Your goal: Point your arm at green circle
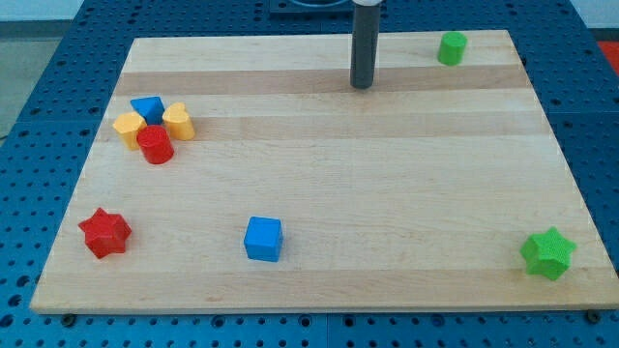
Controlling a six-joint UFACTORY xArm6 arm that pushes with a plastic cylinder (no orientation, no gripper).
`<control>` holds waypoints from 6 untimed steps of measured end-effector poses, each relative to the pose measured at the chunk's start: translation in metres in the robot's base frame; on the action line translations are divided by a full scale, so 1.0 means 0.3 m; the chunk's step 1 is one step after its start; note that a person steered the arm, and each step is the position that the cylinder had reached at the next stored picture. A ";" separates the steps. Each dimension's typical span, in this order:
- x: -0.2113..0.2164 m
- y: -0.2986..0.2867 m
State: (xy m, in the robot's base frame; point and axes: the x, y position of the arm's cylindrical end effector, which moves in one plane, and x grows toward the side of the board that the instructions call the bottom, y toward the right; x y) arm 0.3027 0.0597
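My tip (pixel 362 85) sits on the wooden board (pixel 319 193) near the view's top, and the green circle (pixel 451 47) waits well apart to its right, up by the top edge. No claw here, just a bare rod, touching no block.

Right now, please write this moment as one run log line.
tip: top centre, touching nothing | green circle: to its right, top right | board: other blocks far away

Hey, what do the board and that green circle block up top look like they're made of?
Board: looks like pale wood, with grain running in lengthwise strips and a smooth matte finish. Green circle: probably plastic or painted wood, judging by its even, saturated colour and no visible grain; I can't tell which. My tip sits to its left in the view, apart from it.
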 end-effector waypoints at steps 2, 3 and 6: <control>0.052 0.290; 0.016 0.595; -0.256 0.494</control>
